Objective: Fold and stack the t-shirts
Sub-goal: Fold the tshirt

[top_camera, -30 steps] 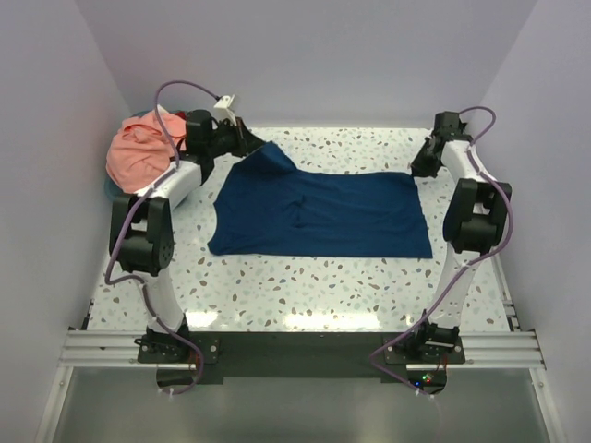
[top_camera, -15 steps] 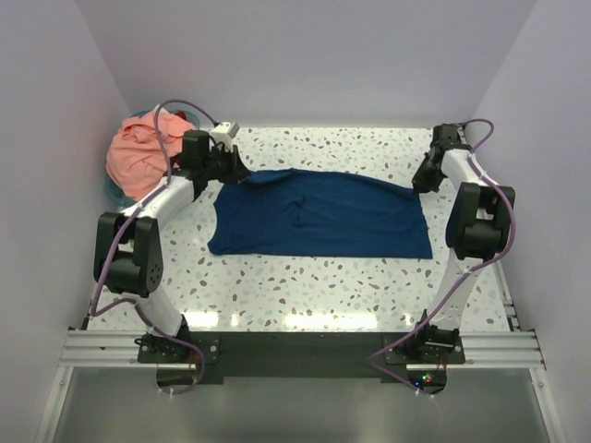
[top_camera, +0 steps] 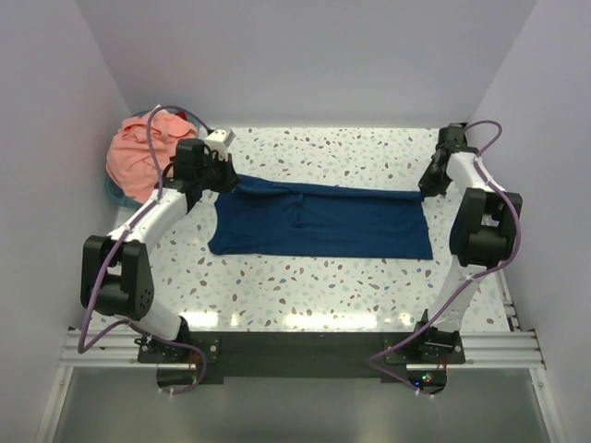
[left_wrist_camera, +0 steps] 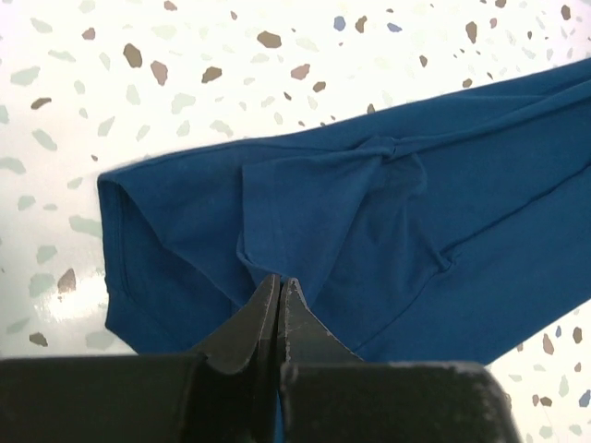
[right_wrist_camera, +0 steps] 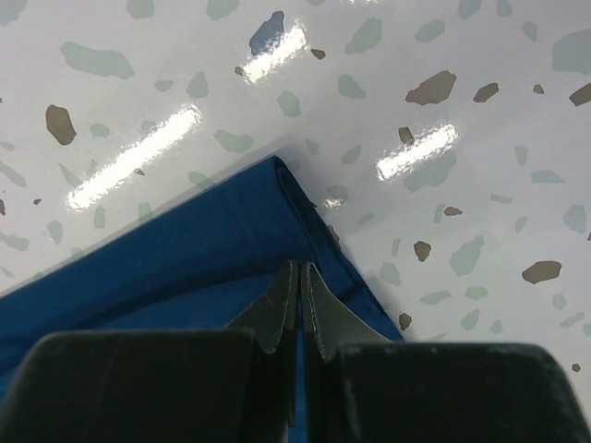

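Note:
A navy t-shirt [top_camera: 323, 221] lies spread across the middle of the table, its far edge doubled over toward the front in a long straight fold. My left gripper [top_camera: 231, 182] is shut on the shirt's far-left corner; the left wrist view shows its tips [left_wrist_camera: 279, 281] pinching bunched navy cloth [left_wrist_camera: 416, 231]. My right gripper [top_camera: 422, 192] is shut on the far-right corner, where a thin layer of blue cloth [right_wrist_camera: 166, 268] sits between its tips [right_wrist_camera: 301, 268]. A salmon-pink t-shirt [top_camera: 138, 152] is heaped at the far left, behind the left arm.
The pink heap sits in a round teal basket [top_camera: 112, 191] against the left wall. White walls close in the speckled table [top_camera: 305, 286] on the left, back and right. Purple cables loop over both arms.
Both grippers have drawn toward the front with the navy shirt's far edge. The raised left corner has come down, and the shirt's far part now lies folded into a narrower band.

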`<state>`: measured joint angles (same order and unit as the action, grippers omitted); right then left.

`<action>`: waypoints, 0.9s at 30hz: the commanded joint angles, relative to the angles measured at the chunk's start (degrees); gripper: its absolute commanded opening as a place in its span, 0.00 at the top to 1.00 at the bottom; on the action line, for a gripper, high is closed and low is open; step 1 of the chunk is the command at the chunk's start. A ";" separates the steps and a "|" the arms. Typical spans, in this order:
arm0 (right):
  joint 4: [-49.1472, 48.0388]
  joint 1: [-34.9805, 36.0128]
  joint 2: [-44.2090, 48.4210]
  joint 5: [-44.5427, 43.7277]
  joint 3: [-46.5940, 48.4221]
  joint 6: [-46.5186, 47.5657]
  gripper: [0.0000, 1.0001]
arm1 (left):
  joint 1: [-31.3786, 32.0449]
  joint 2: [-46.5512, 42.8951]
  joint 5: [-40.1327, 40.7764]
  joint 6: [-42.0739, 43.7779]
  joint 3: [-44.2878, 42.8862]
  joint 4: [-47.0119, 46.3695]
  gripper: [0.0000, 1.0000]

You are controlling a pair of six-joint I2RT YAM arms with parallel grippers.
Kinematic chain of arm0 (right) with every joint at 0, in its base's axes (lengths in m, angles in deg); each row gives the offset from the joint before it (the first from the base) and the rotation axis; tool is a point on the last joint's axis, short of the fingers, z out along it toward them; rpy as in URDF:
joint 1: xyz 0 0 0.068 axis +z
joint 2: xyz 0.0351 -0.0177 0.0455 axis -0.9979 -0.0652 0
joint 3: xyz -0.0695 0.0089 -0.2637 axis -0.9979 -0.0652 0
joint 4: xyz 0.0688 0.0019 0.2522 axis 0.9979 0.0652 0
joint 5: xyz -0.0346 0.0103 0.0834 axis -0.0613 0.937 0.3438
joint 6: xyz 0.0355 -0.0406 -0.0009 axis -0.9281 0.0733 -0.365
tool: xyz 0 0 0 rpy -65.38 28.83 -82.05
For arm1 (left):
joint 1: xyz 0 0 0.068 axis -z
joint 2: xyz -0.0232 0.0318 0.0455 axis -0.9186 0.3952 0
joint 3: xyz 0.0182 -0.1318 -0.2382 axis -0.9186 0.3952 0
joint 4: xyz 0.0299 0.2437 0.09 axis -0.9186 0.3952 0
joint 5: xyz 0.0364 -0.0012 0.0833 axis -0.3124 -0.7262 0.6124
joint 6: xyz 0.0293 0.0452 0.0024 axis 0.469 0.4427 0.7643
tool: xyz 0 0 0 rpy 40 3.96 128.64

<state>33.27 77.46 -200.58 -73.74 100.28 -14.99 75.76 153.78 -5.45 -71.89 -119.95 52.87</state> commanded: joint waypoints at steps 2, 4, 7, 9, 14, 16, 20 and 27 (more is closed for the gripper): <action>1.14 -0.34 3.36 -2.35 -1.47 1.05 1.00 | 0.37 -5.66 2.87 0.44 1.92 0.49 1.00; 1.05 -0.26 4.33 -2.44 -2.53 0.96 1.00 | 0.45 -7.68 4.10 0.09 3.06 0.75 1.00; 0.79 -0.34 5.47 -2.62 -3.84 0.96 1.00 | 0.54 -10.23 5.07 -0.61 4.82 0.67 1.00; 0.96 -0.34 5.65 -2.88 -4.28 0.96 1.00 | 0.54 -10.76 4.37 -0.97 5.61 1.10 1.00; 1.40 -0.26 6.09 -3.49 -5.16 1.22 1.00 | 1.42 -12.43 3.57 -2.11 7.01 3.21 1.00; 1.40 -0.26 6.18 -3.67 -5.52 1.48 1.00 | 1.60 -13.66 3.83 -2.37 8.16 3.65 1.00; 1.49 -0.34 6.18 -3.41 -6.57 1.57 1.00 | 1.68 -14.81 3.84 -2.29 9.21 5.84 1.00; 1.58 -0.26 6.79 -3.76 -8.33 1.83 1.00 | 2.21 -16.92 3.40 -3.43 10.79 7.17 1.00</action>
<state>34.47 77.46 -197.43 -75.31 92.32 -14.34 77.51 139.22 -1.84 -73.99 -110.12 59.78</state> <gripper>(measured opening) 0.013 0.021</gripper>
